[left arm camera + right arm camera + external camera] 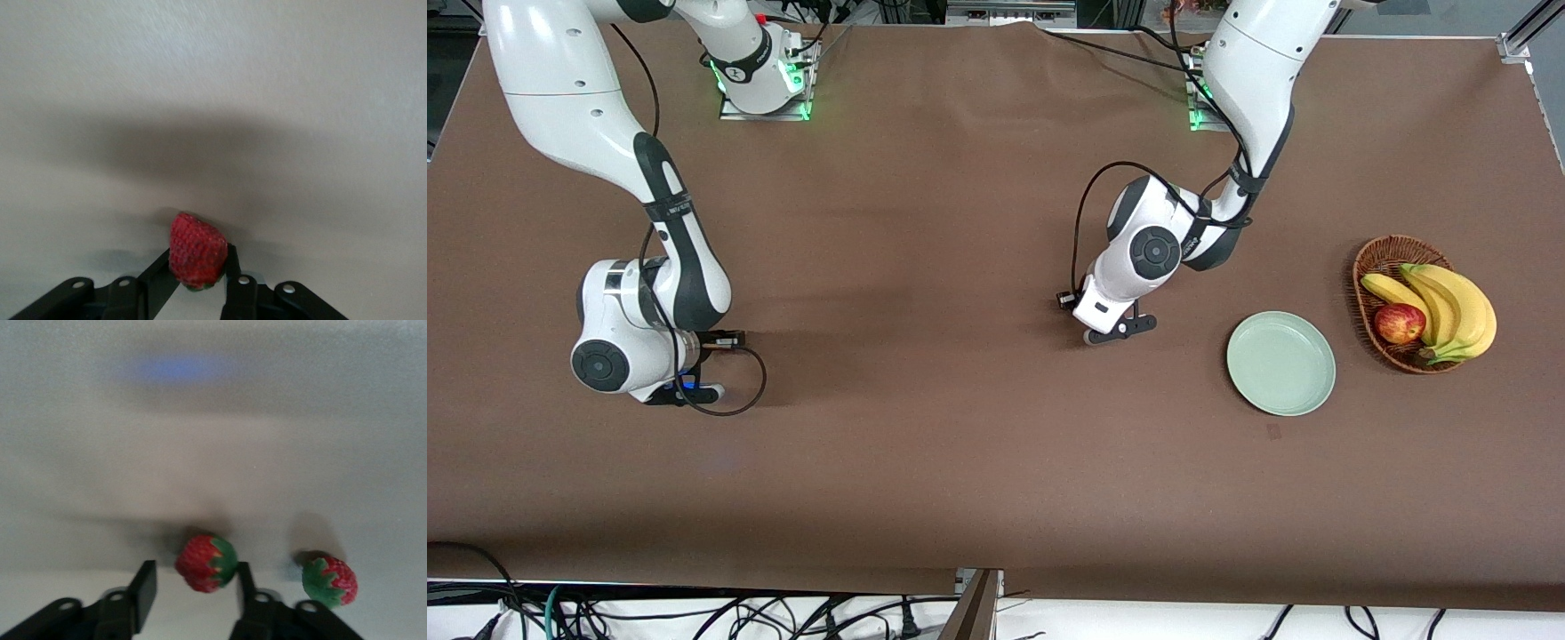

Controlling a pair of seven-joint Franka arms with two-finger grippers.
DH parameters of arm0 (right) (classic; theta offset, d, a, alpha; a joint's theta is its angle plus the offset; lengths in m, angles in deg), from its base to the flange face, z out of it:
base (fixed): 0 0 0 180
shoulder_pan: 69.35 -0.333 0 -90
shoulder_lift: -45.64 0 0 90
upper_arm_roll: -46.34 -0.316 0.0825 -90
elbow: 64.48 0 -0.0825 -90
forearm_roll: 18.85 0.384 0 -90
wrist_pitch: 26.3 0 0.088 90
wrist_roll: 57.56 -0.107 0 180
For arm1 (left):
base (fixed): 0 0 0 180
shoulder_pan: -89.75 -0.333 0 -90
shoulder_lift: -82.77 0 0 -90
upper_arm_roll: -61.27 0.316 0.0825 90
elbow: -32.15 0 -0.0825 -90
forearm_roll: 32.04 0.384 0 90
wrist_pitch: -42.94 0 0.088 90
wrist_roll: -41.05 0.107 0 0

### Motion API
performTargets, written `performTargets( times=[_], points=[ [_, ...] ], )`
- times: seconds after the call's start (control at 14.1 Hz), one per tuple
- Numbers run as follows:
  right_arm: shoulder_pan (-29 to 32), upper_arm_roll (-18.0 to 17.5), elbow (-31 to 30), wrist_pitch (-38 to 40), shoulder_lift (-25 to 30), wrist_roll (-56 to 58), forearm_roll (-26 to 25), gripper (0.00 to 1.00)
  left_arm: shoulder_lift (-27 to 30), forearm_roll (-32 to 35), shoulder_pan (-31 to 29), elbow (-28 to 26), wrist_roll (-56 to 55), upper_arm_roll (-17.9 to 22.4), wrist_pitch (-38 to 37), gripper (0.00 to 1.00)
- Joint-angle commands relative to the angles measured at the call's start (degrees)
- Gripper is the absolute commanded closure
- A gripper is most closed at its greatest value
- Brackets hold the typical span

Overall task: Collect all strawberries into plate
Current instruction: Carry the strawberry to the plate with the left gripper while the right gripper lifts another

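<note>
Both arms are down at the table at once. The left gripper (200,270) sits low near the middle of the table, toward the plate's side, and in its wrist view the jaws are pinched onto a strawberry (195,250); the berry is caught across its flanks, red tip pointing away from the fingers, green top tucked down between them. The right gripper (193,587) is down toward the right arm's end of the table, well in from the edges; its fingers (143,583) straddle a second strawberry (205,562), one finger close against the leafy side, the other with a gap showing, so I'd call these jaws apart and not yet gripping, though the angle is poor and contact is hard to rule out. A third strawberry (329,581) lies on the table just beside that one, outside the fingers.

The plate (1280,363) waits bare, toward the left arm's end, beside the basket (1376,267) of bananas (1449,307) and an apple (1399,323); none of the berries is in it yet.

Handling, as I judge it: these are tiny, very light and rounded, with a tapering shape that could squirt out of a pinch near the tip; best taken across the widest part, near the leaves, with a modest squeeze; if soft, a hard clamp would bruise them. The neighbour berry sits close enough to be nudged.
</note>
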Motion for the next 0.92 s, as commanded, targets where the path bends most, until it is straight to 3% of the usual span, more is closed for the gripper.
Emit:
performTargets(
  times=[0.0,0.14,0.35,0.57,0.85],
  points=[
    [0.7,-0.4,-2.0,-0.7,1.8,1.0,-0.1,0.84,0.2,-0.4,0.5,0.4,-0.2,1.0,0.3,0.98],
    [0.8,-0.4,-1.9,-0.7,1.8,0.9,-0.1,0.86,1.8,-0.3,-0.2,0.8,-0.2,1.2,-0.2,1.0],
    [0.7,-1.6,0.6,-0.1,2.0,-0.4,0.3,0.88,5.7,-0.1,-6.2,1.7,0.8,1.2,-3.7,1.0],
    [0.7,-6.0,2.9,-0.1,1.9,-6.6,1.2,0.88,6.2,-0.1,-13.2,7.2,1.3,1.3,-15.2,1.0],
    [-0.6,-13.7,5.9,-1.3,0.3,-21.8,1.4,0.88,6.2,8.0,-21.1,9.4,13.2,1.6,-22.3,0.99]
  ],
)
